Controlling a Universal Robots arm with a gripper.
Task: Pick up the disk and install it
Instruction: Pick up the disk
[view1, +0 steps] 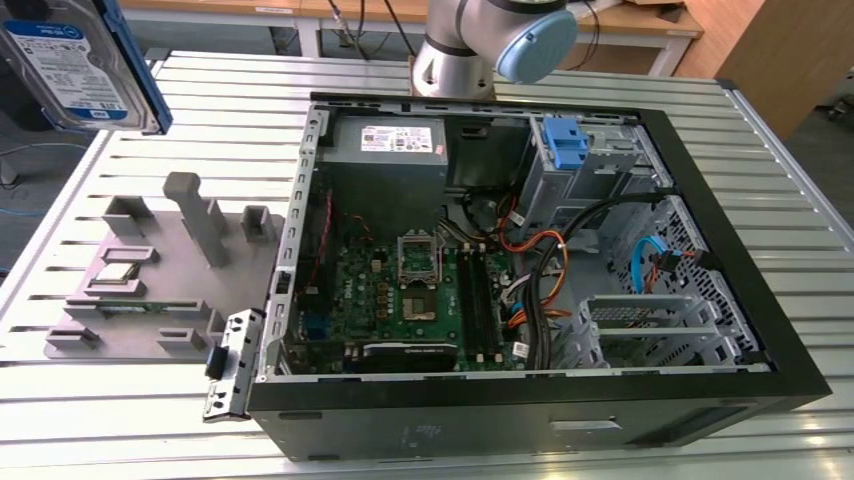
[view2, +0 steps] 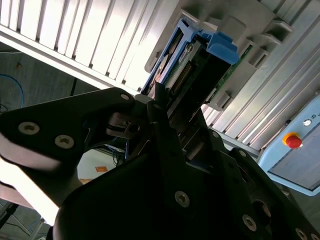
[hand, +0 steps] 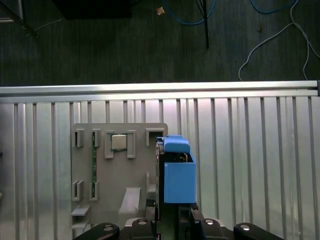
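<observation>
The disk, silver with a blue-and-white label and a blue bracket along its edge, hangs high in the air at the exterior view's upper left, above the slatted table. In both wrist views my gripper is shut on the disk, its black fingers clamping the upper end. The disk stands edge-on over the grey fixture plate. The open computer case lies in the middle of the table, well to the exterior view's right of the disk.
In the case's drive bay stands a lone blue bracket, beside the grey power supply. Cables cross the motherboard. The grey fixture plate carries upright posts. A red stop button sits at the table's edge.
</observation>
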